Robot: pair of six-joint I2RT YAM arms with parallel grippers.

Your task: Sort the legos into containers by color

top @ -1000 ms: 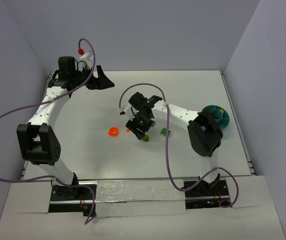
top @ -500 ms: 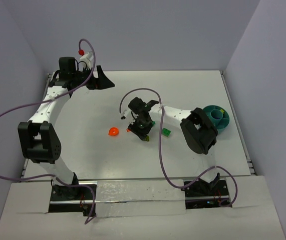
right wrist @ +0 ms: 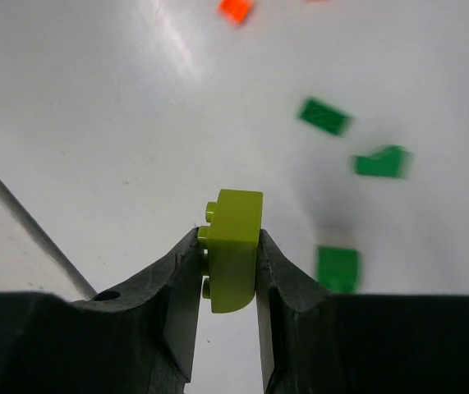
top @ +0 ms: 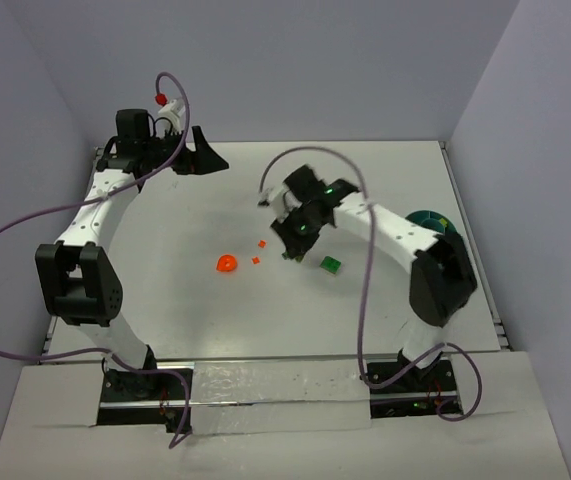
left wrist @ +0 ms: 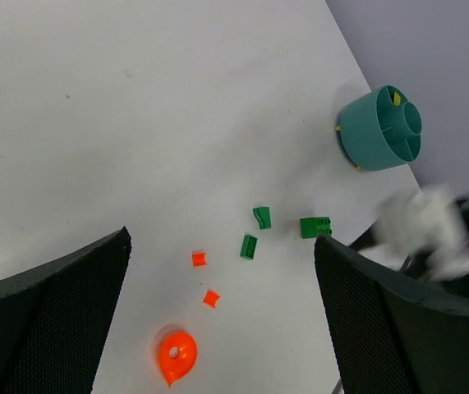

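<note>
My right gripper (right wrist: 227,254) is shut on a lime green brick (right wrist: 234,242) and holds it above the table, over the table's middle in the top view (top: 290,248). Below it lie three dark green bricks (right wrist: 324,116) (right wrist: 380,162) (right wrist: 337,268). Two small orange-red bits (left wrist: 199,258) (left wrist: 210,298) and an orange-red teardrop piece (top: 226,265) lie to the left of them. The teal bowl (left wrist: 382,127) stands at the right edge, partly behind the right arm in the top view (top: 443,222). My left gripper (left wrist: 226,328) is open and empty, high at the back left (top: 205,160).
The table's right edge runs just beyond the bowl. A grey wall stands close behind the left gripper. The right arm's forearm (top: 385,228) spans between the bricks and the bowl.
My right gripper has risen and swung back and to the right with the lime brick in it, uncovering the two orange-red bits. The left arm has barely moved.
</note>
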